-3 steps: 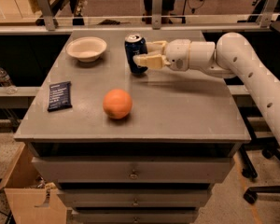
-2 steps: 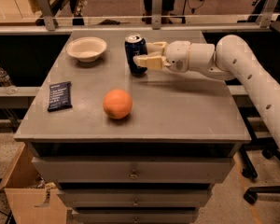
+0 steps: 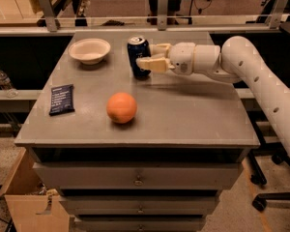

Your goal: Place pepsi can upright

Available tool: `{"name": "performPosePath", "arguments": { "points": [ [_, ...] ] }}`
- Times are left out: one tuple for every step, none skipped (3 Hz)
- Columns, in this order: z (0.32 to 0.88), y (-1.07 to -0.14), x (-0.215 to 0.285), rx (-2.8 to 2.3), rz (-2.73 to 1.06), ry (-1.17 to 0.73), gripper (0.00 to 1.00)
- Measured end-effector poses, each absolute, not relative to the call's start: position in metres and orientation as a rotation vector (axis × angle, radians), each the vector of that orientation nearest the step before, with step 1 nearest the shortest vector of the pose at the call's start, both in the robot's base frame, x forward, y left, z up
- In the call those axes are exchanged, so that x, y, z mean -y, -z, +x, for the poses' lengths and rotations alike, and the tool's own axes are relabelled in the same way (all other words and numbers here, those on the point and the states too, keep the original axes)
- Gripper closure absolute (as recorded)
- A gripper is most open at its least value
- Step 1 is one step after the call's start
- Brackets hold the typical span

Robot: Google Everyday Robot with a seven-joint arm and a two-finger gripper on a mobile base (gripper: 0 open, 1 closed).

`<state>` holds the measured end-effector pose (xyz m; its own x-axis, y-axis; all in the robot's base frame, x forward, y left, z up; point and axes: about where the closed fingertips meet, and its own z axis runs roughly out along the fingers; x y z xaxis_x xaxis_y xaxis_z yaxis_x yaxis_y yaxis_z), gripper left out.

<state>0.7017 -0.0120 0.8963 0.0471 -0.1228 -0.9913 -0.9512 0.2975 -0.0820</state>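
At the far side of the table, about 12 o'clock: the pepsi can (image 3: 137, 52) stands upright on the grey table (image 3: 183, 115), silver top up.
Arm: the white arm (image 3: 261, 76) comes in from about 4 o'clock, climbs along the table's right edge, bends at a rounded elbow and reaches level across the top toward 9 o'clock.
Wrist: a thick white barrel lying horizontal, just to the can's 3 o'clock side.
Gripper: the gripper (image 3: 146, 56) sits at the can's 3 o'clock side, low over the table top. Its pale fingers (image 3: 152, 64) point toward 9 o'clock, one across the can's near flank and the other at its far flank.
Pincer state: partly open and opening, around the can's body but no longer clamped on it.
Can markings: dark blue wall with a silver rim; no word on it can be read.
Bowl: a pale bowl (image 3: 89, 58) lies at the can's 9 o'clock, near but apart.
Orange: an orange (image 3: 121, 107) rests at the can's 7 o'clock, well apart.
Packet: a dark packet (image 3: 62, 99) lies flat toward 8 o'clock by the left edge; its pale print cannot be read.
Bottle: a clear bottle (image 3: 2, 81) stands off the table at 9 o'clock.
Below the top: drawers (image 3: 137, 175), with a cardboard box (image 3: 34, 211) at 7 o'clock.
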Motion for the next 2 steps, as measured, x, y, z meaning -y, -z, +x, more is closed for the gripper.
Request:
{"name": "performPosePath", "arguments": {
  "points": [
    [0.7013,-0.8963,0.0088,-1.371,-1.093,-0.881,0.37],
    [0.7008,-0.8962,0.0055,-1.368,-1.096,-0.886,0.13]
  ]
}}
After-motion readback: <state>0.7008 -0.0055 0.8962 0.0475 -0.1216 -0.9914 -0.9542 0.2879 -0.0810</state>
